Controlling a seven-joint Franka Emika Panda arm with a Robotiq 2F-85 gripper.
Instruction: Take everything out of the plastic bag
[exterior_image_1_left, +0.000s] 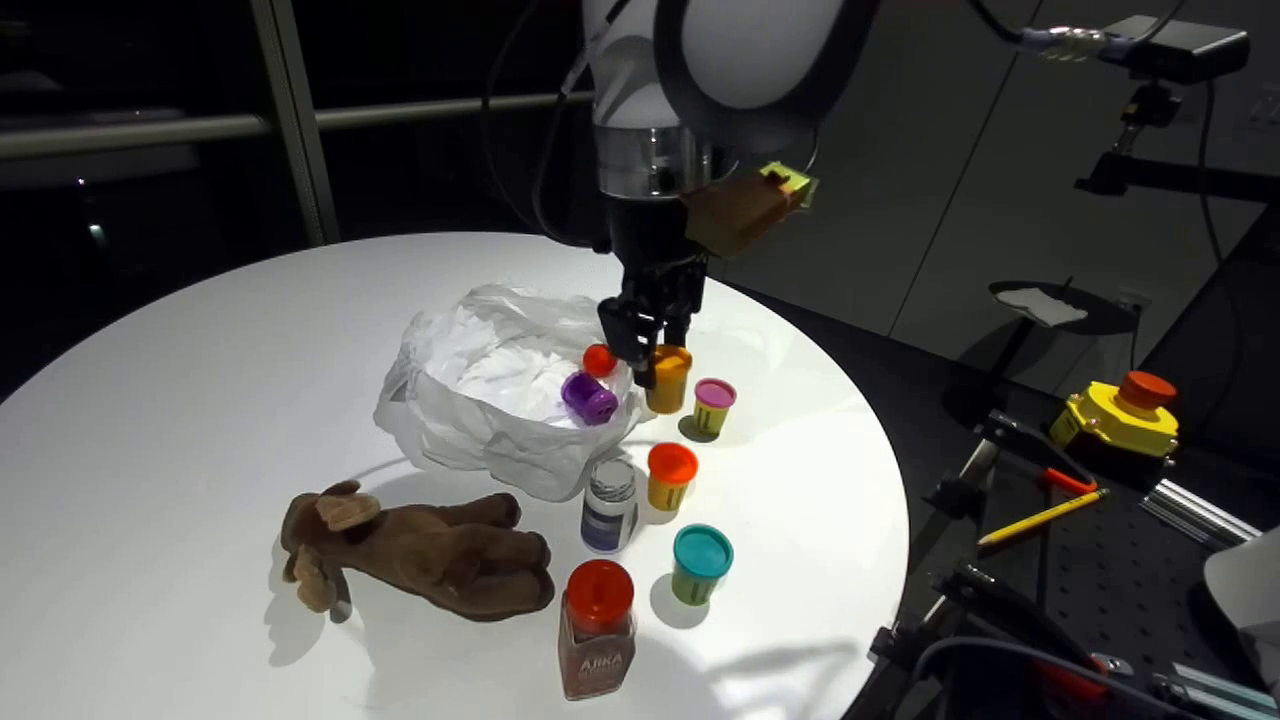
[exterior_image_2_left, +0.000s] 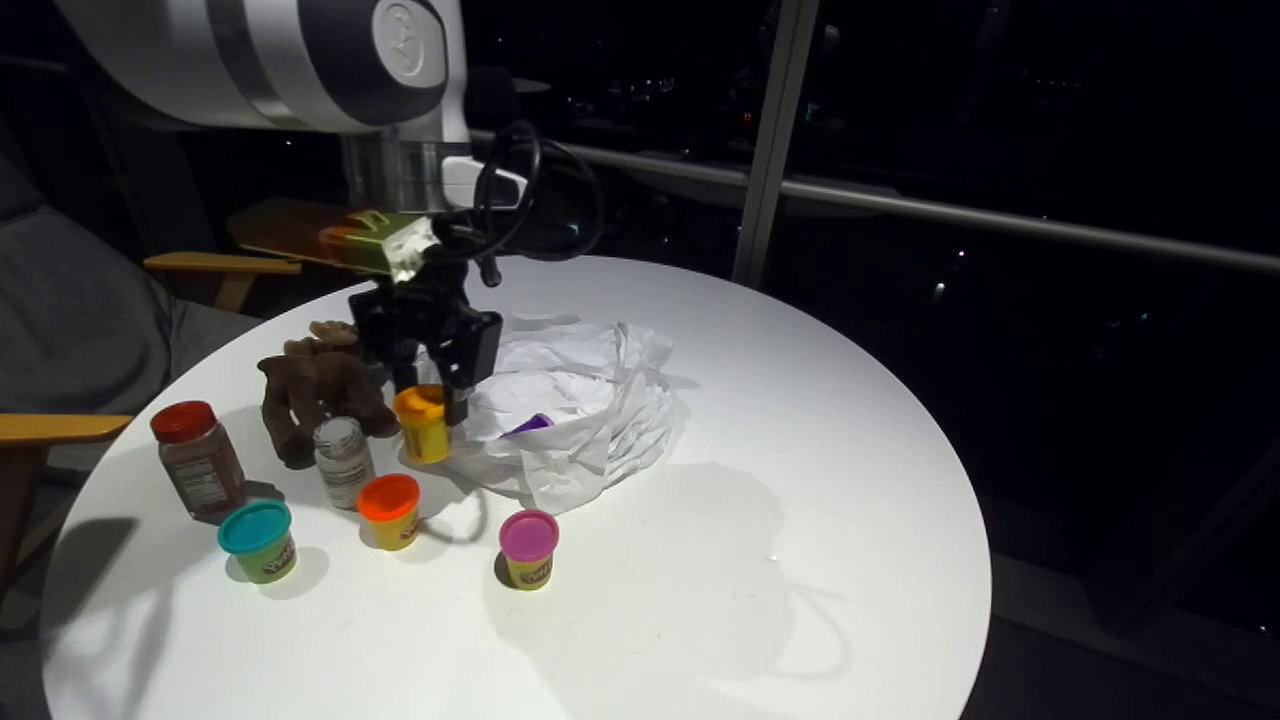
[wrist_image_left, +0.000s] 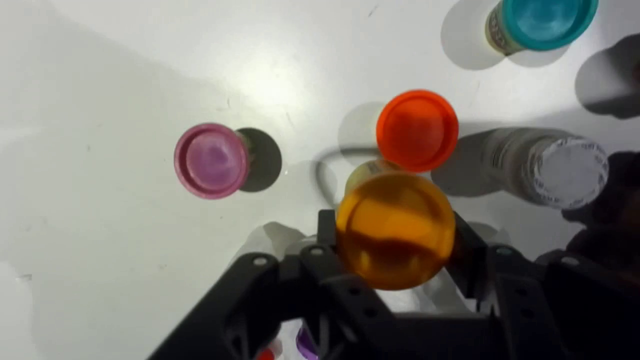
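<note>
Plastic bag (exterior_image_1_left: 450, 430), thin, white and wrinkled, sits on the round table (exterior_image_1_left: 180, 420) with its mouth facing up and its sides crumpled. Inside it, close to the rim on the side nearest the cups, we find a purple container (exterior_image_1_left: 588, 400) lying tilted, and just beside that a small red item (exterior_image_1_left: 599, 360) whose full shape we cannot make out. Near the same edge we see the gripper (exterior_image_2_left: 429, 393), its jaws partway apart and pressed against opposite sides of a yellow cup (wrist_image_left: 400, 220) with an amber lid; the cup hangs roughly upright, clear of the tabletop. Out on the table we count three more lidded cups, all upright: a pink-lidded cup (exterior_image_1_left: 712, 405), an orange-lidded cup (exterior_image_1_left: 672, 478) and a teal-lidded cup (exterior_image_1_left: 700, 565). Near the orange-lidded cup we see a pale jar (exterior_image_1_left: 610, 510) with a whitish top, and farther from the bag stands a red-lidded jar (exterior_image_1_left: 598, 640) marked AJIKA. We also have a brown plush toy (exterior_image_1_left: 430, 550) lying stretched out, its legs toward the jars.
</note>
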